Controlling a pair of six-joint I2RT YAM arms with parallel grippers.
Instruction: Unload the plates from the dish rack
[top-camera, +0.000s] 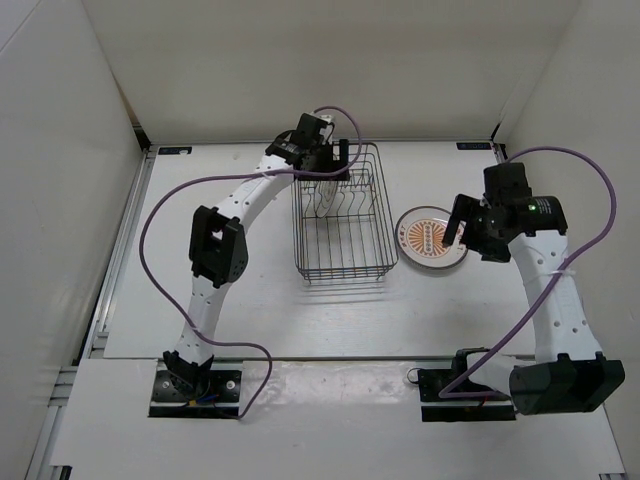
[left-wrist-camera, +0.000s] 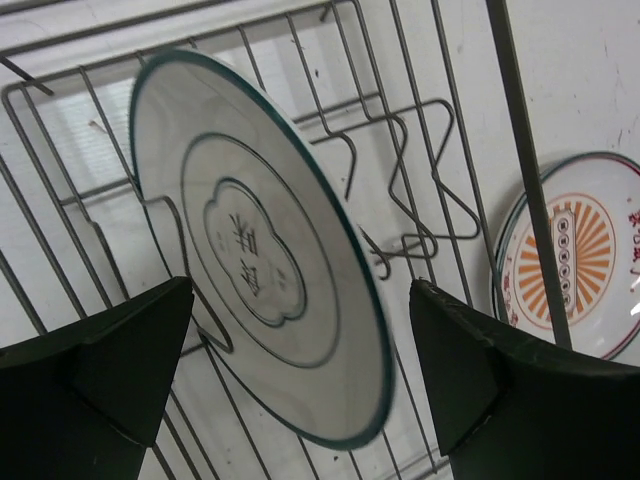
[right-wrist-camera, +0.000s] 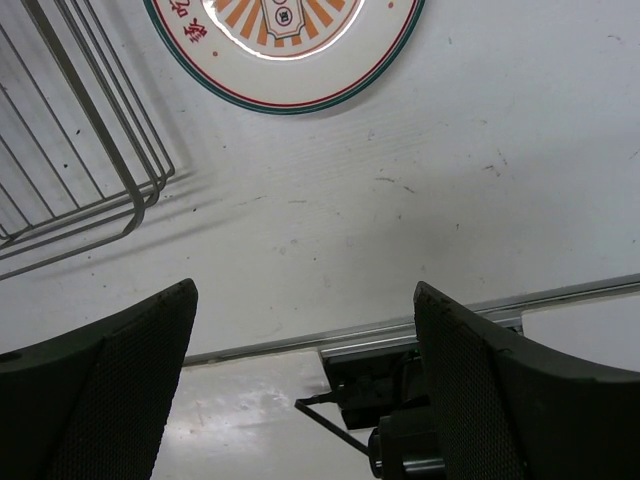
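The dish rack (top-camera: 345, 225) stands mid-table. One pale plate with grey marks (left-wrist-camera: 260, 250) stands on edge between its prongs at the far end, and it also shows in the top view (top-camera: 322, 195). My left gripper (top-camera: 333, 168) hangs over it, open, with the jaws on either side of the plate's upper rim and not touching it (left-wrist-camera: 300, 370). The orange sunburst plate (top-camera: 432, 238) lies flat on the table right of the rack. My right gripper (top-camera: 457, 226) is open and empty above its right edge (right-wrist-camera: 305, 380). A third plate is not in view.
The rack's wire corner (right-wrist-camera: 90, 170) lies left of the sunburst plate (right-wrist-camera: 285, 40). White walls enclose the table on three sides. The right arm's base (right-wrist-camera: 400, 400) sits at the near table edge. Purple cables loop over both arms.
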